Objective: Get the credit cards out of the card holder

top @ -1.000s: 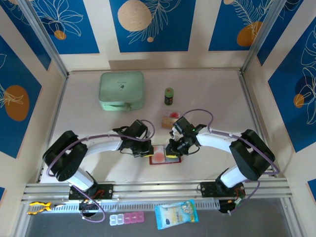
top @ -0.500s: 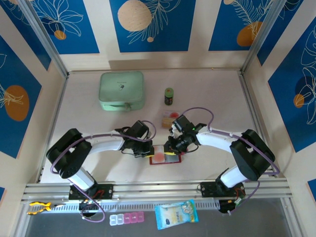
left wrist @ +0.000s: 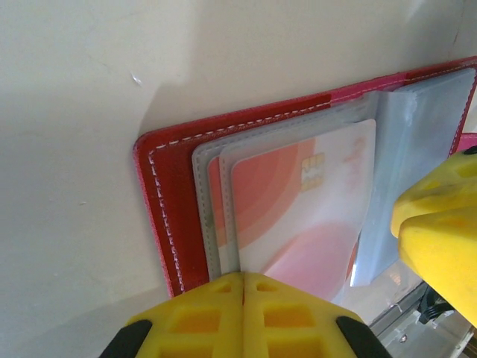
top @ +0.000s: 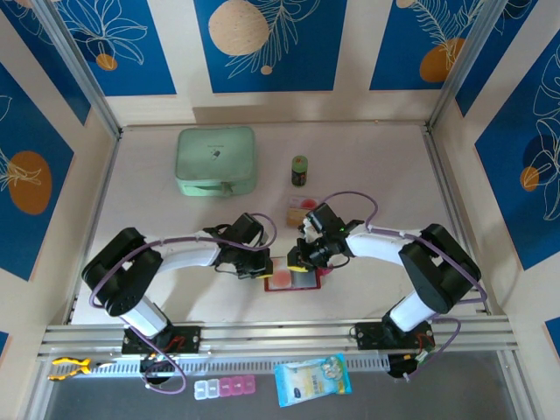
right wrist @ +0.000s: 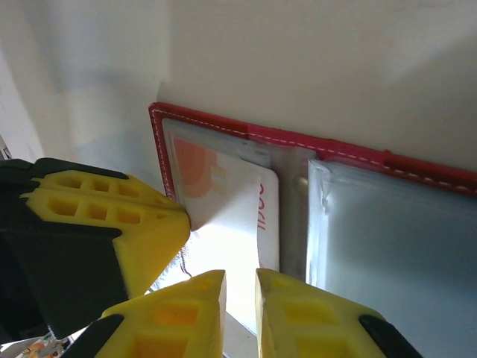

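The dark-red card holder [top: 278, 280] lies open on the table between both arms, its clear sleeves facing up [left wrist: 168, 216] [right wrist: 350, 145]. A whitish credit card with red-orange curves and a chip [left wrist: 298, 209] [right wrist: 223, 194] sits in the left sleeves. My left gripper [top: 265, 269] is shut, its yellow tips [left wrist: 244, 277] meeting on the sleeves' near edge. My right gripper [top: 302, 261] hovers over the holder's middle. Its jaws stand a narrow gap apart [right wrist: 240, 280], and the card's bright near edge runs into that gap. Whether they pinch it is not clear.
A mint-green zip case [top: 216, 161] and a small green-lidded jar [top: 299, 171] stand at the back. A small clear tray with orange and red contents [top: 300, 208] sits just behind the right gripper. A pill box [top: 225, 388] and a blue packet [top: 312, 379] lie below the rail.
My right gripper has shifted left, from the holder's right page to over its middle. The left gripper has stayed on the holder's left edge.
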Controlling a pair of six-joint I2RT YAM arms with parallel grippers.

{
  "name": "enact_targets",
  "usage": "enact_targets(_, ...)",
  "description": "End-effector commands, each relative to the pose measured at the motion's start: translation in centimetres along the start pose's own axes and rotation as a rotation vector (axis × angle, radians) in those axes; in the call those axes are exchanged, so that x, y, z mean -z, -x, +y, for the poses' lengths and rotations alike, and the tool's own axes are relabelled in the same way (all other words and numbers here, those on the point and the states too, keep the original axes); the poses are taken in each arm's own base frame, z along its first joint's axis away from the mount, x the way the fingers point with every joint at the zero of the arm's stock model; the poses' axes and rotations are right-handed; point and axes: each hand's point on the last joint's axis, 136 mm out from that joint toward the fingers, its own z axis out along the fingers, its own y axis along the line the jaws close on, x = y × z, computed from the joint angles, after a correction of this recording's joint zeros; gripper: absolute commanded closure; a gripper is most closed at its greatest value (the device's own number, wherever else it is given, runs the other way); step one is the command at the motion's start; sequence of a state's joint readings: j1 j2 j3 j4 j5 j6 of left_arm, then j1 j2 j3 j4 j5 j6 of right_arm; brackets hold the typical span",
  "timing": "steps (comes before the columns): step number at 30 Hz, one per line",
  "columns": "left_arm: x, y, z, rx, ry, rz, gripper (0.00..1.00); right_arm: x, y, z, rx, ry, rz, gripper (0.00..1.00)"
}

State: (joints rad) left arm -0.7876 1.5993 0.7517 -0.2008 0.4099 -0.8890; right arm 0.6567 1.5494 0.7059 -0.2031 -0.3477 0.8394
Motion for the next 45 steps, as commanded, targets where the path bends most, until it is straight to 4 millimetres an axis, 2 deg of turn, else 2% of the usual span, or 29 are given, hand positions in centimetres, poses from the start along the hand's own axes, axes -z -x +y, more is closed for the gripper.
enact_targets(1,0.1,0.2,1.5,0.009,0.071,-0.003,0.95,-0.2,-0.5,-0.7,-0.018,-0.013,0.022,0.83)
enact_targets(14,-0.1,-0.1,1.9,0.018,0.084,0.009,0.96,-1.0,-1.4,-2.0,-0.030,-0.031,0.061,0.85)
enact_targets(45,-0.2,-0.1,1.9,0.022,0.082,0.013,0.96,-1.9,-1.7,-0.8,0.005,0.031,0.101,0.87)
